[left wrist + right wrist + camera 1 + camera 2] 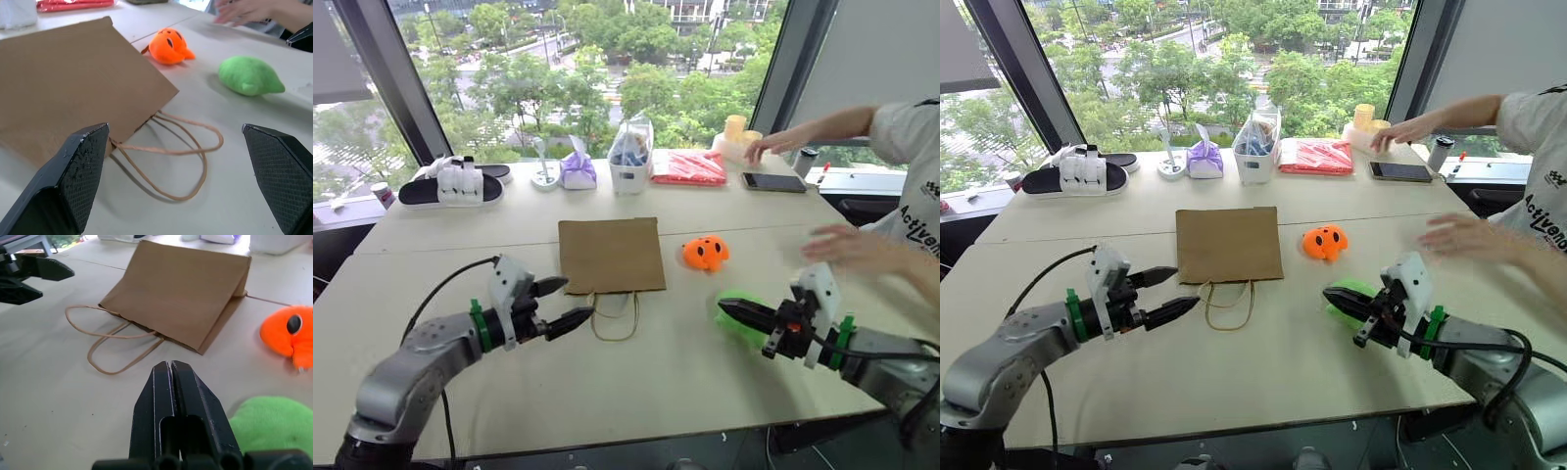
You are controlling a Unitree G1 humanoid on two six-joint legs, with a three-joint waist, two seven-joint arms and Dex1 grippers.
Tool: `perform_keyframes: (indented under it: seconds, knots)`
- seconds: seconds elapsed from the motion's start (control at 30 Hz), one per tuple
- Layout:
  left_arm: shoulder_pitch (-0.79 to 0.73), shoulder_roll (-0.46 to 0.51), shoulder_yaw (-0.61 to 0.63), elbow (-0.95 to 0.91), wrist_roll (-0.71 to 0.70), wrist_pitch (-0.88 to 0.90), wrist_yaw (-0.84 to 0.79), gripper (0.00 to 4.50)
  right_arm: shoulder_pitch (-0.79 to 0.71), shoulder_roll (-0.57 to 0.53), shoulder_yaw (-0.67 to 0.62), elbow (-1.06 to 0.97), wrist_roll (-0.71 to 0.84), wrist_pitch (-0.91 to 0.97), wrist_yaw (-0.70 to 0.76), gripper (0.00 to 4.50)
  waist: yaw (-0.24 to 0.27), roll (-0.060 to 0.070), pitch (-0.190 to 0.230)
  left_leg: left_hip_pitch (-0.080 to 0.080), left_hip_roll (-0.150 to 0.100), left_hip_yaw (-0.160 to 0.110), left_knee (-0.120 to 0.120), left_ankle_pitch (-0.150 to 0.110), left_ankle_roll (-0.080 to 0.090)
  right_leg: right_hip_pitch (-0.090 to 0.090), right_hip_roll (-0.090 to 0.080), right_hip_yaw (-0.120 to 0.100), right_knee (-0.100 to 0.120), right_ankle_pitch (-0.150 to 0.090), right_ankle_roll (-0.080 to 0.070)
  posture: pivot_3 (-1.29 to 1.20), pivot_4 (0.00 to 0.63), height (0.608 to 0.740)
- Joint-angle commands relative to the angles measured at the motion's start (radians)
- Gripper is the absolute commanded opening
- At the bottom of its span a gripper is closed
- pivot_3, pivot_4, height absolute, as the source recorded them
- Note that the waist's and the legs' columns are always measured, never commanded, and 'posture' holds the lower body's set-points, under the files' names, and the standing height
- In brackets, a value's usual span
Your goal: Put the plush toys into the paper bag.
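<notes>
The brown paper bag (611, 255) lies flat on the table's middle, its string handles (614, 315) toward me. To its right sits the orange plush toy (706, 252) with dark face marks. The green plush toy (740, 317) lies nearer me, partly behind my right gripper (724, 306). That gripper is shut and empty, hovering over the table right beside the green toy. My left gripper (561, 304) stands open and empty just left of the bag's handles, its fingers (83, 171) spread wide toward the bag's mouth.
A person sits at the right, one hand (847, 245) hovering over the table near the toys, the other (773, 144) by a phone (772, 181). Along the window stand a purple pouch (578, 169), a clear bag (630, 157), a red packet (689, 167) and sandals (450, 183).
</notes>
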Motion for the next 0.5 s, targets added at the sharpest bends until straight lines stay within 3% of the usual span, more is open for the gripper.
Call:
perform_keyframes:
  seconds: [0.03, 0.5]
  knots:
    - [-0.028, 0.032, 0.005, 0.024, 0.005, -0.023, -0.054, 4.46, -0.042, -0.023, 0.000, 0.010, -0.003, -0.010, 0.022, 0.00, 0.000, 0.000, 0.000, 0.000, 0.000, 0.000, 0.000, 0.000, 0.000, -0.001, 0.000, 0.000, 0.000, 0.000, 0.000, 0.00, 0.150, 0.740]
    - [-0.044, 0.053, -0.015, 0.050, 0.036, -0.025, -0.127, 4.46, -0.083, -0.013, 0.033, 0.026, -0.036, -0.008, 0.022, 0.00, 0.000, 0.000, 0.000, -0.002, 0.000, 0.000, 0.000, 0.000, 0.000, -0.002, 0.000, 0.000, 0.000, 0.000, 0.000, 0.00, 0.150, 0.740]
